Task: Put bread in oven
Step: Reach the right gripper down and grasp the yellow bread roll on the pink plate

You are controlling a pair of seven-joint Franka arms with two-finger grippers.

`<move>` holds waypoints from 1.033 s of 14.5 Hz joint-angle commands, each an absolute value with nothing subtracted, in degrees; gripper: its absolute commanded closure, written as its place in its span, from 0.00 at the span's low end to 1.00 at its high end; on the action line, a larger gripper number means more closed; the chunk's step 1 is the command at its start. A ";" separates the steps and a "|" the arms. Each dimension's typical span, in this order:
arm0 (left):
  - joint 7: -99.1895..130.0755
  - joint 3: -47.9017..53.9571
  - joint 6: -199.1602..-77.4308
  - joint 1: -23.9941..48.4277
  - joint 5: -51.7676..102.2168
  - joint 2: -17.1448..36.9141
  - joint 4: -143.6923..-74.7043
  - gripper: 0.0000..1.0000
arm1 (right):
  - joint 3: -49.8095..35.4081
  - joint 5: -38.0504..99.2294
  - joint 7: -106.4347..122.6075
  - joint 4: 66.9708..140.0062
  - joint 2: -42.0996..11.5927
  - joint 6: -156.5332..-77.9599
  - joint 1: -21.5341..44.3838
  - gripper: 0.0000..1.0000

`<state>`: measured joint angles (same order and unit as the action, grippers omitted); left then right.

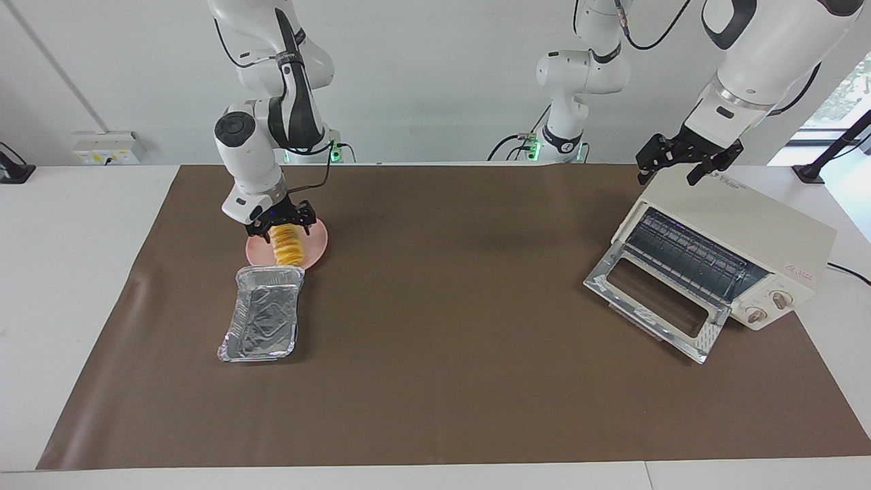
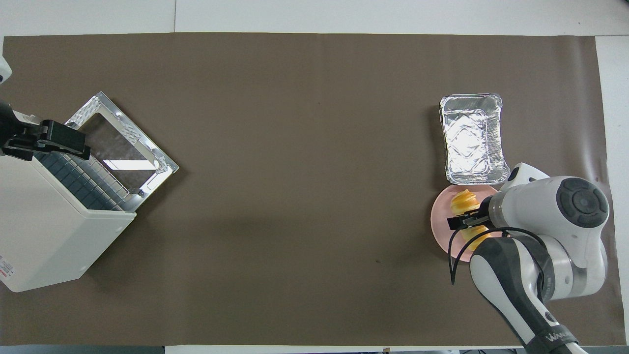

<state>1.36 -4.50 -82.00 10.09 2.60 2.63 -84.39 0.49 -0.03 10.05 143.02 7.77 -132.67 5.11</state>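
The bread [image 1: 288, 250] [image 2: 464, 200], a ridged golden loaf, lies on a round pink plate [image 1: 320, 237] [image 2: 439, 220] toward the right arm's end of the table. My right gripper [image 1: 283, 226] [image 2: 469, 221] is open and low over the loaf's middle, one finger on each side. The arm hides that part in the overhead view. The cream-white oven [image 1: 755, 228] [image 2: 44, 231] stands at the left arm's end with its glass door [image 1: 656, 299] [image 2: 123, 147] dropped open and the wire rack showing. My left gripper [image 1: 687, 162] [image 2: 49, 140] hangs open just over the oven's top edge.
A crinkled silver foil tray [image 1: 262, 320] [image 2: 472, 137] lies right beside the plate, farther from the robots. A brown mat [image 1: 442, 306] covers the table between the plate and the oven.
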 commanded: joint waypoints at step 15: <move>2.11 -4.48 -82.79 10.28 1.93 1.23 -85.87 0.00 | 0.70 0.44 12.13 147.85 9.31 -138.36 3.08 1.00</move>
<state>1.36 -4.50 -82.00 10.09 2.60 2.63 -84.39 0.66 -0.03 11.31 148.59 8.41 -140.31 3.63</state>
